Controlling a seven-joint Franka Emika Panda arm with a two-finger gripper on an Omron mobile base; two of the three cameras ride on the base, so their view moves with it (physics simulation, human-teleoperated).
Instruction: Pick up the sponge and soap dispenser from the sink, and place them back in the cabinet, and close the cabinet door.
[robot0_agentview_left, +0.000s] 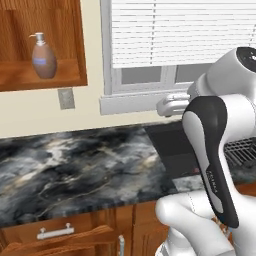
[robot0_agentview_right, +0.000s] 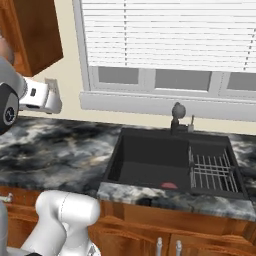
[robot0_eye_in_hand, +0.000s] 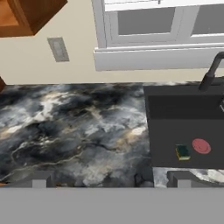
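Pincer (robot0_eye_in_hand: 109, 178) spread wide; soap dispenser (robot0_agentview_left: 43, 56) label pale blue, unreadable.

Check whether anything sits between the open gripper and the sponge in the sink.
Nothing visible does. The gripper is open above the counter, and the sponge lies uncovered on the floor of the sink. A round red-pink object sits beside the sponge, not on it.

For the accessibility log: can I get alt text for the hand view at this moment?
Seen from the open gripper, a black sink set in a dark marbled counter holds a red-pink disc and a small green sponge beside it. A dark faucet rises behind; above are a window sill, a wall outlet and a cabinet corner.
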